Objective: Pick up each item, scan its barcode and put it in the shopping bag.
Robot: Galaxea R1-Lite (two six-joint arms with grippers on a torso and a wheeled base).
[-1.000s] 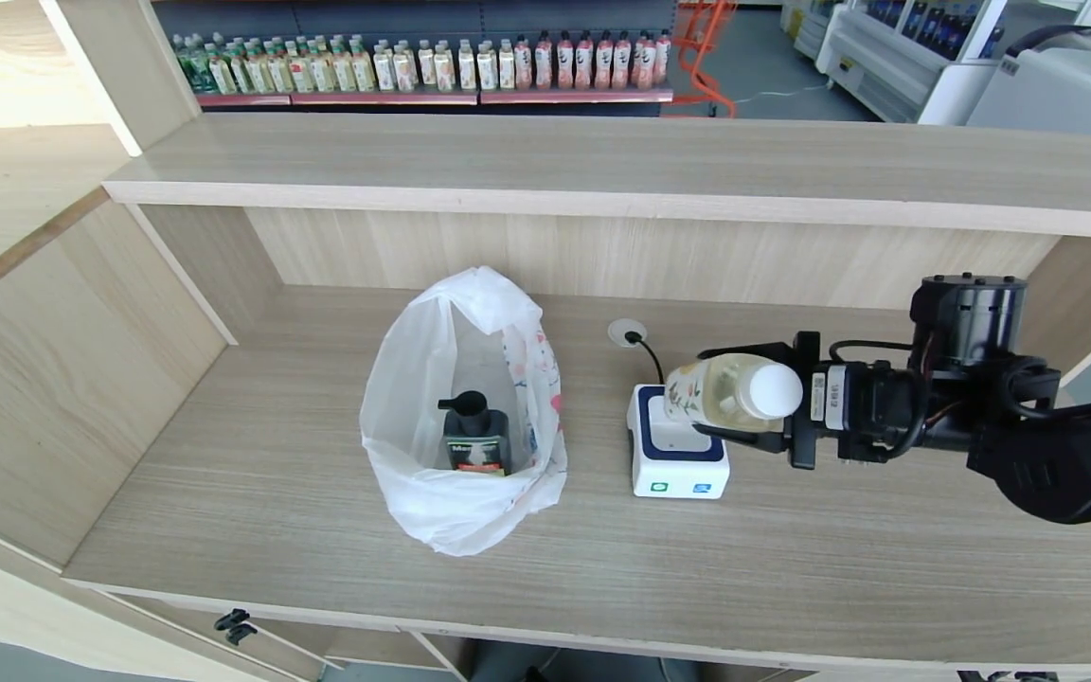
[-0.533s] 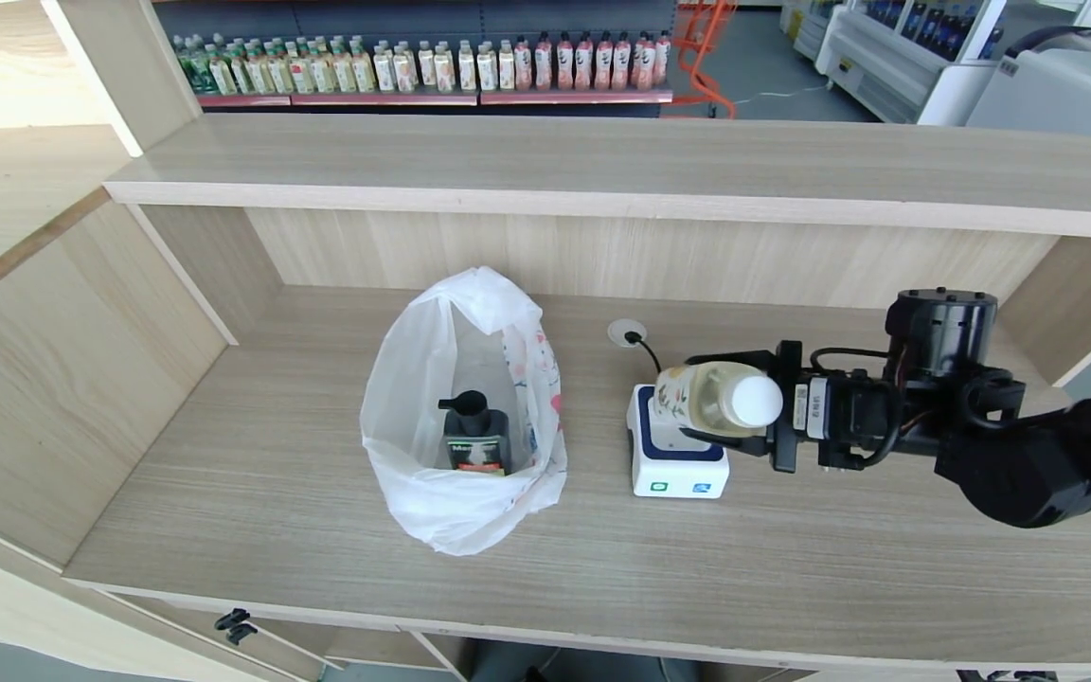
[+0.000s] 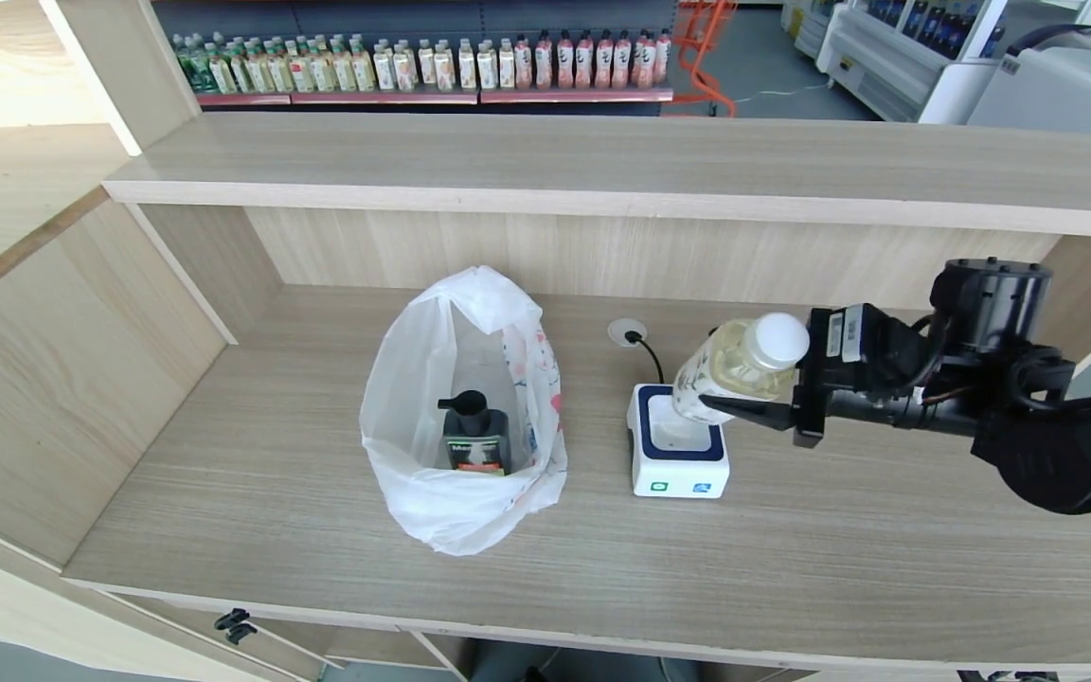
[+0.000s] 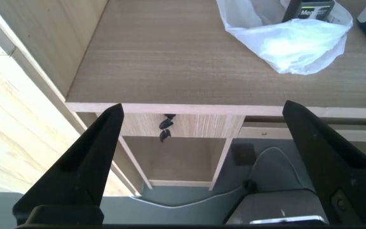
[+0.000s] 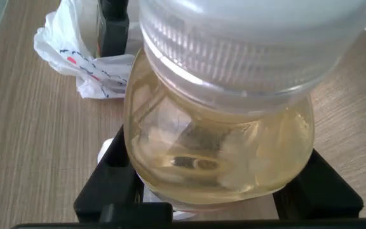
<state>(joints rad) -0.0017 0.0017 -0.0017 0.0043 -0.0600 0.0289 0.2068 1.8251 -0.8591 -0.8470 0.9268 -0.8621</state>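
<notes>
My right gripper is shut on a clear drink bottle with pale yellow liquid and a white cap. It holds the bottle tilted, cap toward the arm, just above the right side of the white and blue scanner. From the right wrist, the bottle looms close, with the scanner beneath it. The white shopping bag stands open left of the scanner with a dark pump bottle inside. My left gripper hangs open below the counter's front edge, far from the items.
The scanner's black cable runs to a grommet in the wooden counter. Side walls and a raised back ledge enclose the counter. The bag and counter front edge appear in the left wrist view.
The right gripper first slid left over the scanner, then lifted and pulled back right, tipping the bottle's cap end upward. The bag and scanner stayed put.
</notes>
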